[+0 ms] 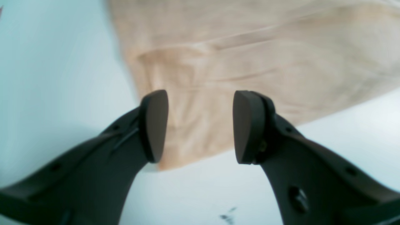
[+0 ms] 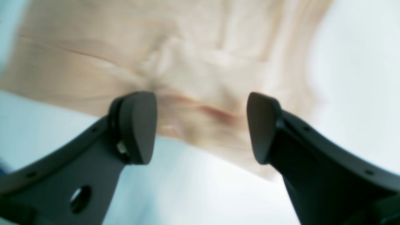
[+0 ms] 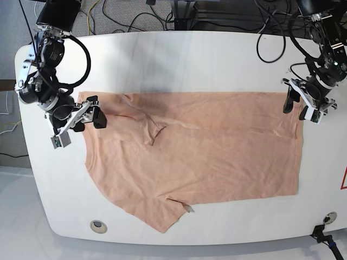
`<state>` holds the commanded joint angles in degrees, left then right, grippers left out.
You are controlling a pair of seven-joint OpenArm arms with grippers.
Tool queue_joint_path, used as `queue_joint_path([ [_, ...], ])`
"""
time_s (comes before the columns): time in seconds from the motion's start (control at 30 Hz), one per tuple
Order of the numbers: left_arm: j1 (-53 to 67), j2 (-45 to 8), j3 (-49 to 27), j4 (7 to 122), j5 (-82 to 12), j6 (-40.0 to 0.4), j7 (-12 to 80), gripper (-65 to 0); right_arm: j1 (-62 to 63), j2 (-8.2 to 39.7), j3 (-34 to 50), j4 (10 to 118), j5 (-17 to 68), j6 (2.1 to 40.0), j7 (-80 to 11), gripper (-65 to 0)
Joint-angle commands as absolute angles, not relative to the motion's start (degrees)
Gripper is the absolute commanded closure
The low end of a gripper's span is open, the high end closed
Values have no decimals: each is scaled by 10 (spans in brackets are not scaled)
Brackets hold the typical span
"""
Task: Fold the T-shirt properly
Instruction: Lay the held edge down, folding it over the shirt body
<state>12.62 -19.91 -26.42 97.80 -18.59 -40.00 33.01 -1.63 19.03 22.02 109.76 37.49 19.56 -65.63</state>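
Across the white table (image 3: 179,59), between both sets of fingers, the T-shirt (image 3: 217,146) lies spread flat. Bare table runs along its far and near edges. Beside its right-hand corner in the base view hangs the left gripper (image 3: 303,105), fingers (image 1: 154,125) parted, empty. At the opposite shoulder edge sits the right gripper (image 3: 92,114), fingers (image 2: 139,128) likewise spread, holding nothing.

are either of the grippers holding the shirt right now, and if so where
Neither holds it. The left gripper and right gripper are both open, fingers spread above corners of the T-shirt, which lies flat on the table.
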Motion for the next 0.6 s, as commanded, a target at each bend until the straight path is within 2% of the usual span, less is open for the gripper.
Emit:
queue_joint_path([
  [0.13, 129, -192, -261, 976, -123, -400, 291, -309, -59, 192, 220, 1096, 266, 196, -559, -435],
  [0.23, 132, -166, -261, 976, -65, -400, 236, -309, -89, 185, 220, 1085, 195, 205, -486, -436],
  [0.37, 141, -154, -261, 976, -27, -400, 193, -307, -99, 178, 221, 1047, 175, 239, -451, -436],
  [0.6, 153, -153, -262, 976, -28, -400, 190, -307, -95, 167, 225, 975, 175, 244, -402, -436],
])
